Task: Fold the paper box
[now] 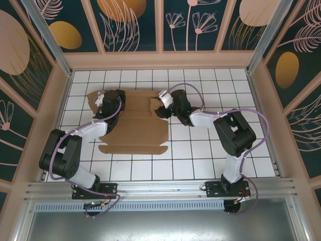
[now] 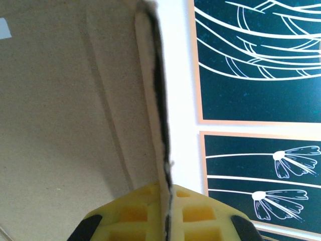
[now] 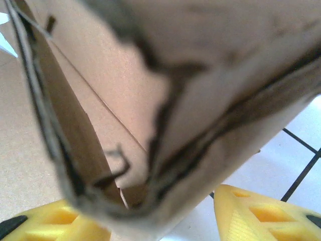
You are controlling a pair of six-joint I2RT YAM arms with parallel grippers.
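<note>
The paper box (image 1: 134,131) is a brown cardboard sheet lying mostly flat on the white tiled table, left of centre. My left gripper (image 1: 104,102) is at its far left flap, which stands up. In the left wrist view the yellow fingers (image 2: 135,213) are shut on the thin edge of that flap (image 2: 150,100). My right gripper (image 1: 161,106) is at the sheet's far right flap. In the right wrist view a folded, blurred flap (image 3: 190,90) sits between the spread yellow fingers (image 3: 251,213), and a gap of table shows between it and the right finger. The right gripper (image 3: 150,211) is open.
The tiled table (image 1: 210,150) has bare tiles to the right of the sheet and in front of it. Pink-framed walls with dark floral panels (image 1: 135,25) close in the back and both sides. The arm bases (image 1: 95,188) sit at the near edge.
</note>
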